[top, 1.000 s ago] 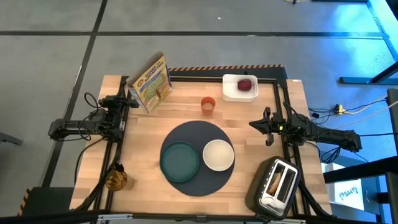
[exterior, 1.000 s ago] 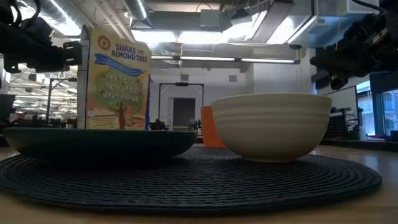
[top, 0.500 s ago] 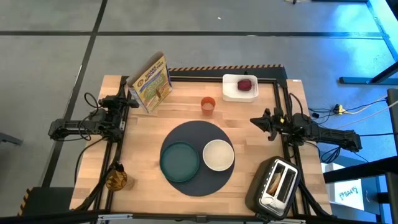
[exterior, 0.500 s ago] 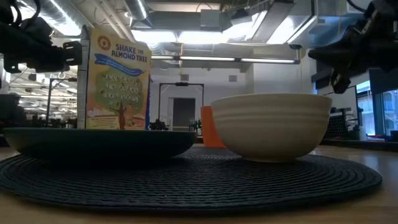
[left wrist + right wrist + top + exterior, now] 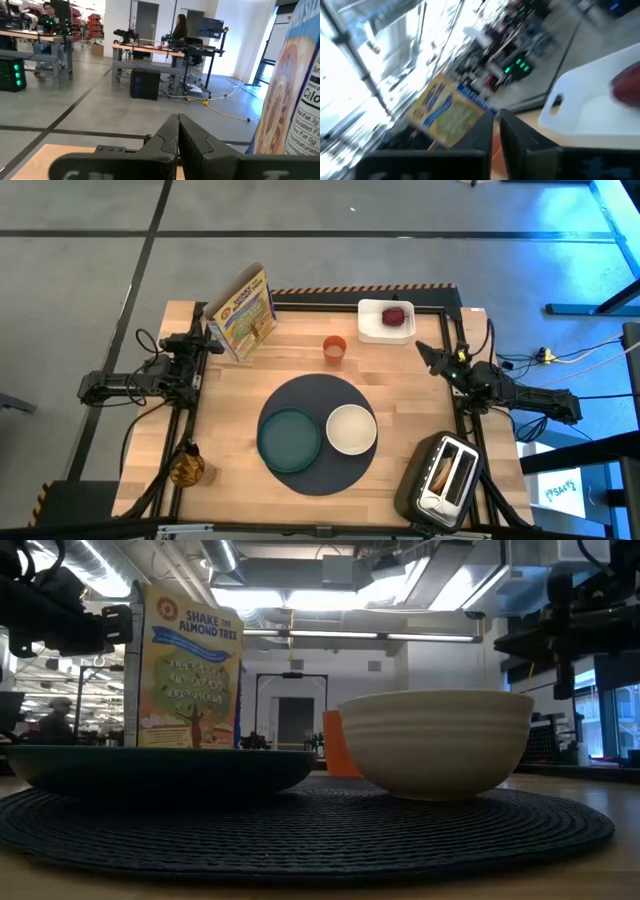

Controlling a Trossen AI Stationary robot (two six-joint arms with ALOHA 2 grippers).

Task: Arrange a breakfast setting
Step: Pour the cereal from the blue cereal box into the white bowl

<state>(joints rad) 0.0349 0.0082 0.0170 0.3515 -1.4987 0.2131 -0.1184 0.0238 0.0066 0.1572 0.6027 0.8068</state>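
Observation:
The dark-grey mat (image 5: 312, 395) lies mid-table with the teal plate (image 5: 289, 437) and the white bowl (image 5: 351, 429) side by side on it. The orange cup (image 5: 334, 348) stands beyond the mat. The cereal box (image 5: 243, 312) stands upright at the far left. The dark red fruit (image 5: 396, 315) lies on a white tray (image 5: 372, 328) at the far edge. The spoon is not in view. My left gripper (image 5: 207, 346) is shut and empty beside the cereal box. My right gripper (image 5: 420, 348) is just starting to open, empty in the air at the table's right, pointing toward the tray.
A dark toaster (image 5: 443, 475) with bread in a slot stands at the near right corner. A brownish object (image 5: 187, 468) sits at the near left edge. Bare wood lies between the mat and both arms. People sit at desks in the room beyond the table.
My right gripper has moved toward the table's far edge and swung from pointing at the table's left to slanting toward the white tray. Its fingers are just starting to open. Nothing on the table has moved.

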